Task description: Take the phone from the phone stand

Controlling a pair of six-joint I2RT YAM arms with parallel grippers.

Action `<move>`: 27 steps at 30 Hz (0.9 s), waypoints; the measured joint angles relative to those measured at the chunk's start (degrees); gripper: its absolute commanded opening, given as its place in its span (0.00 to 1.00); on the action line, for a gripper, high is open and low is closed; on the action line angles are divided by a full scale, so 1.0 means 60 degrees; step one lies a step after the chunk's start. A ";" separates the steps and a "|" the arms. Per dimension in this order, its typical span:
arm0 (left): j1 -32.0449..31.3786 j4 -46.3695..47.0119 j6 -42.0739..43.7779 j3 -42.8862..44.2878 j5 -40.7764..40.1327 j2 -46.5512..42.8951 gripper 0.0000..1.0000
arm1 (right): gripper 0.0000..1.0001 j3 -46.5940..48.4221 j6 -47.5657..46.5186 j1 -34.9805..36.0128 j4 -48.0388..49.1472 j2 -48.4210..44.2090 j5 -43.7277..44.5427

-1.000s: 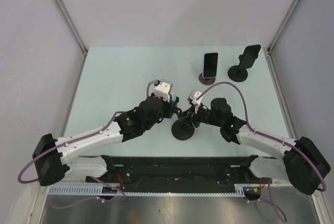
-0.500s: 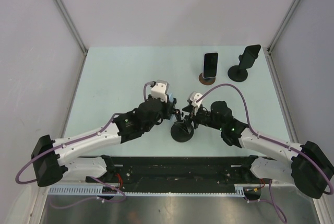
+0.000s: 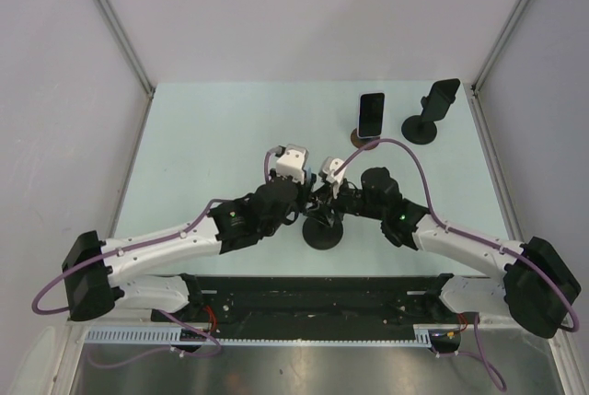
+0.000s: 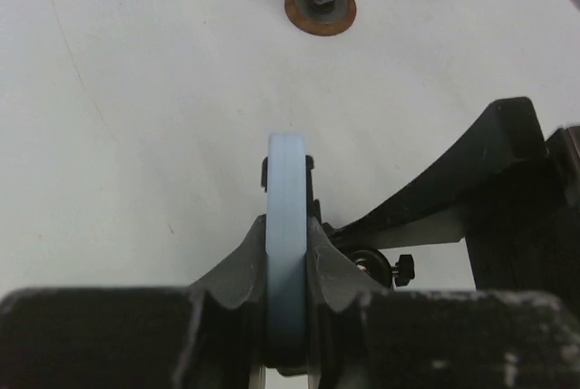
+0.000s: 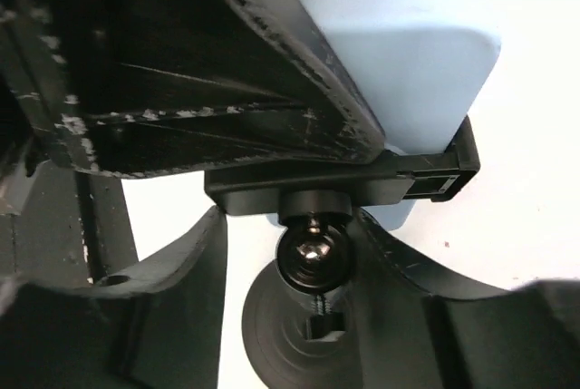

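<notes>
Left gripper [image 4: 288,267] pinches the pale blue phone [image 4: 288,189], which is seated in its stand [image 3: 324,232] near the table's [image 3: 202,137] middle. Right gripper [image 5: 304,267] straddles the stand's neck, jaws spread. I'd clamp that first, then lift the phone straight out.

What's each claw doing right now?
Left claw: closed on the phone.
Right claw: open, one finger on either side of the stand.
</notes>
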 measured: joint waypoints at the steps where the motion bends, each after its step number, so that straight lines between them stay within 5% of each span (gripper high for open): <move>1: 0.0029 0.0015 0.0025 0.0004 -0.0044 0.0018 0.00 | 0.15 0.0047 -0.0138 0.0004 -0.0040 0.0025 -0.0022; 3: 0.0022 -0.0011 0.0208 0.0018 0.0033 0.0015 0.00 | 0.00 0.0095 -0.0317 -0.0153 -0.0127 0.0051 -0.0138; 15: 0.0055 0.0084 0.0962 -0.0007 0.0568 -0.0073 0.00 | 0.00 0.0153 -0.0590 -0.0743 -0.0477 0.0033 -0.1304; 27: 0.1137 -0.0011 0.1239 -0.0528 0.2769 -0.1016 0.00 | 0.00 0.0168 -0.0619 -0.1024 -0.0474 -0.0015 -0.2051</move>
